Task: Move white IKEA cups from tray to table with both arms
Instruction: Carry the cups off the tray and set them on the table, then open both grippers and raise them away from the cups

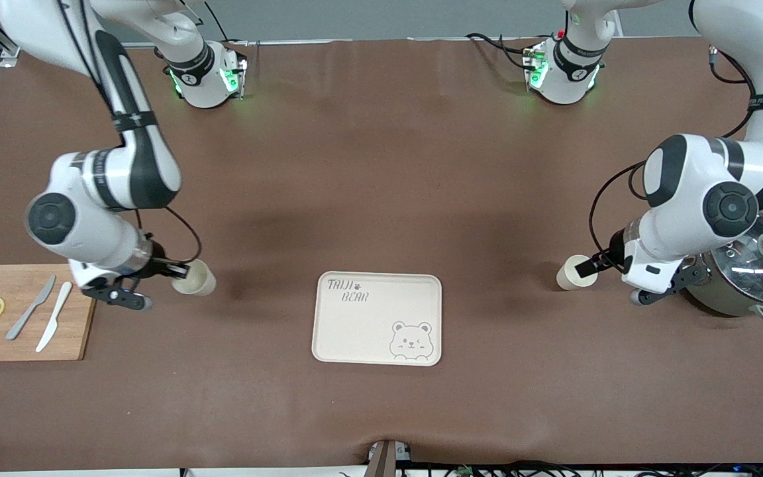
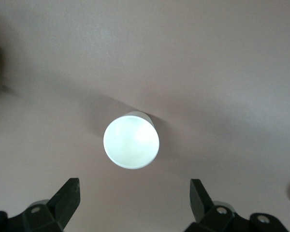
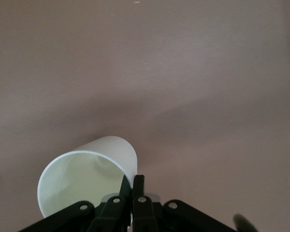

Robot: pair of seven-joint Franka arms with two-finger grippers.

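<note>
1. Two cups: one [image 1: 194, 278] tilted, pinched by its rim in my right gripper [image 1: 179, 270] beside the board [image 1: 24, 311]; the other [image 1: 576, 273] upright on the table [image 1: 381, 165].
2. Left gripper [image 2: 134, 195] spread wide over it, pot [image 1: 749, 271] close by.
3. Tray [image 1: 377, 318] sits between them.

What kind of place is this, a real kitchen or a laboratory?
Most likely a robot lab set up like a kitchen: two arms mounted on a brown-covered table, with staged props such as a cutting board, a lidded pot and a bear tray.

"TAIJI BEAR" on the tray [image 1: 377, 331]
</note>
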